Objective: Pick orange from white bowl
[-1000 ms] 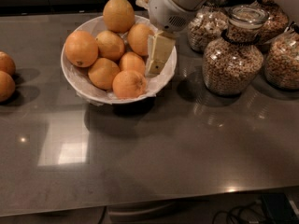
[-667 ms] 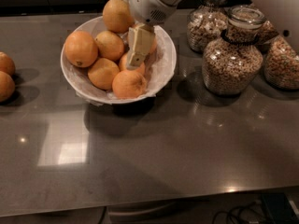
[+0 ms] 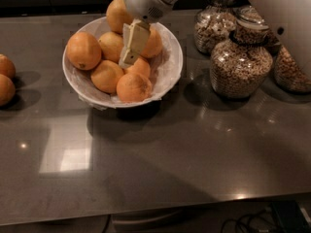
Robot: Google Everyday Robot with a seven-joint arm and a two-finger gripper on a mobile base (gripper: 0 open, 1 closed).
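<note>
The orange (image 3: pixel 83 50) is seen at the left side of the white bowl (image 3: pixel 173 71), up against the rim. It is the biggest and roundest fruit in the pile, and a small dark spot is seen low on its skin. Smaller oranges (image 3: pixel 112 45) are packed just beside it, to its right and in front. One more is piled high at the back. A crinkled white liner (image 3: pixel 163 64) is spread under the fruit.

The gripper (image 3: pixel 129 57) is pointed down into the middle of the pile, near the orange but apart from it. Its tip is set among the smaller oranges. The gripper is wide open, and nothing is held.

The bowl is placed on a dark grey table (image 3: pixel 170 144). Two loose oranges (image 3: pixel 6 89) are seen at the table's left edge, well apart from the bowl. Glass jars (image 3: pixel 241 67) filled with cereal are stood to the right of the bowl.
</note>
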